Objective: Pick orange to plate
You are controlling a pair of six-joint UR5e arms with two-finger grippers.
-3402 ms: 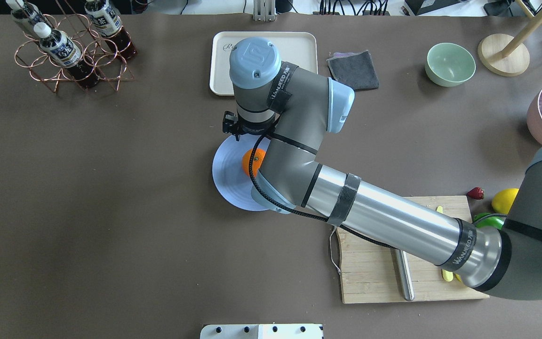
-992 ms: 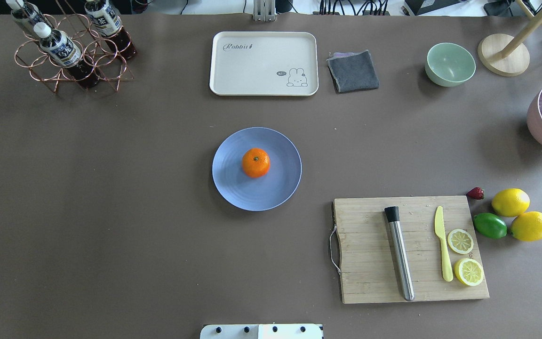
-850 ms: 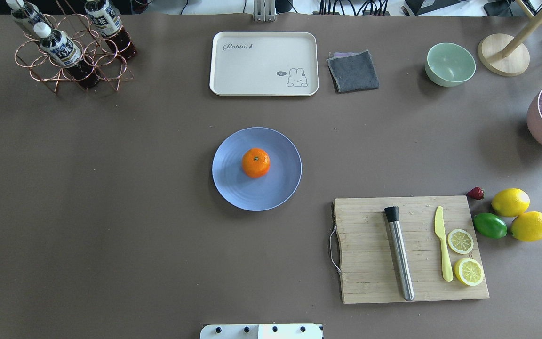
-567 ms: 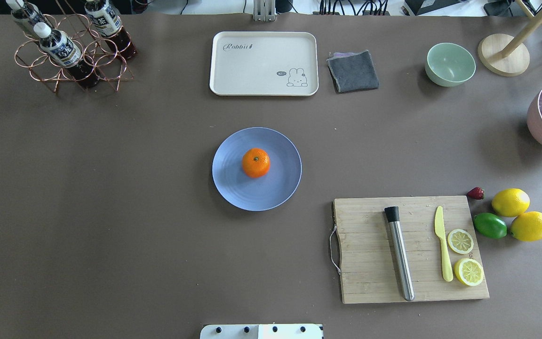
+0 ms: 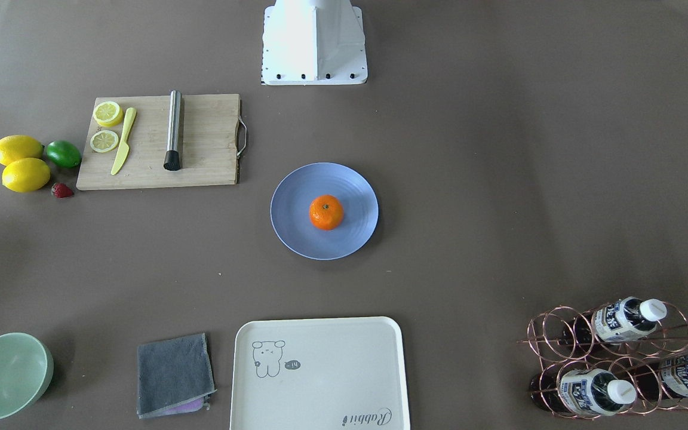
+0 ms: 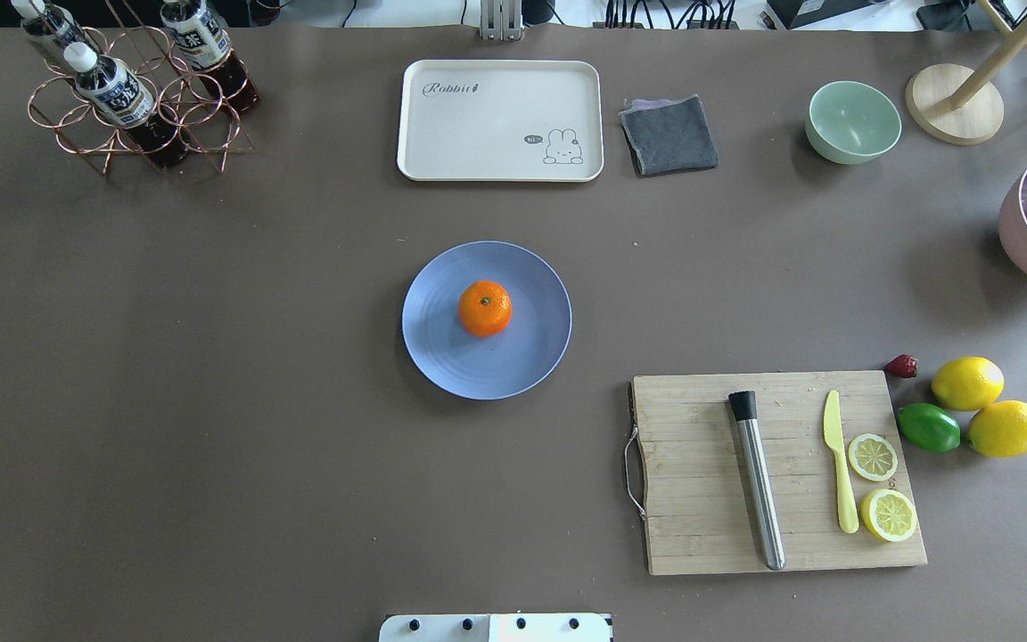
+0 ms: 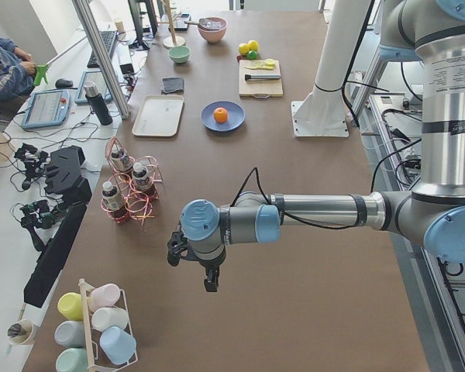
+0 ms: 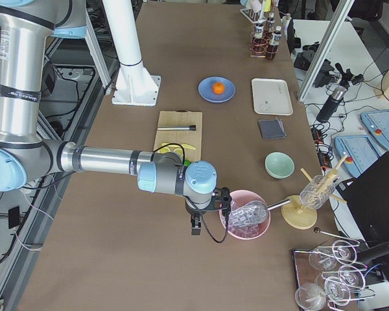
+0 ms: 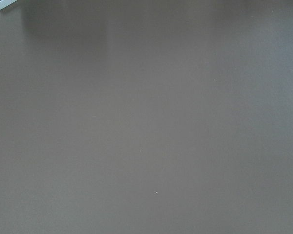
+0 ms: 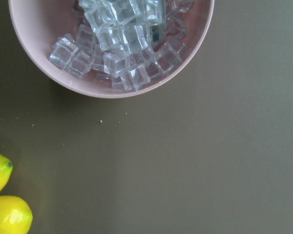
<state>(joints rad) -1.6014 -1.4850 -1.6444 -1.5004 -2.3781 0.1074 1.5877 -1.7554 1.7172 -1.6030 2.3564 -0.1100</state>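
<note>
Orange (image 6: 484, 308) sits mid-plate (image 6: 442, 357); we judge a jolt could roll it off; left gripper (image 7: 210, 285) at 9 o'clock and right gripper (image 8: 195, 230) at 3 o'clock, openness indiscernible.

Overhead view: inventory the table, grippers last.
plate: 1, blue, centre
orange: 1, orange, on plate
tray: 1, cream, far middle
cloth: 1, grey, beside tray
bowl: 1, green, far right
stand: 1, wooden, far right
ice bowl: 1, pink, right edge
bottles: 3, dark, far-left rack
board: 1, wooden, near right
rod: 1, steel, on board
knife: 1, yellow, on board
lemon halves: 2, yellow, on board
lemons: 2, yellow, beside board
lime: 1, green, beside lemons
strawberry: 1, red, beside board
left gripper, right gripper: 2, black, out of frame
</note>
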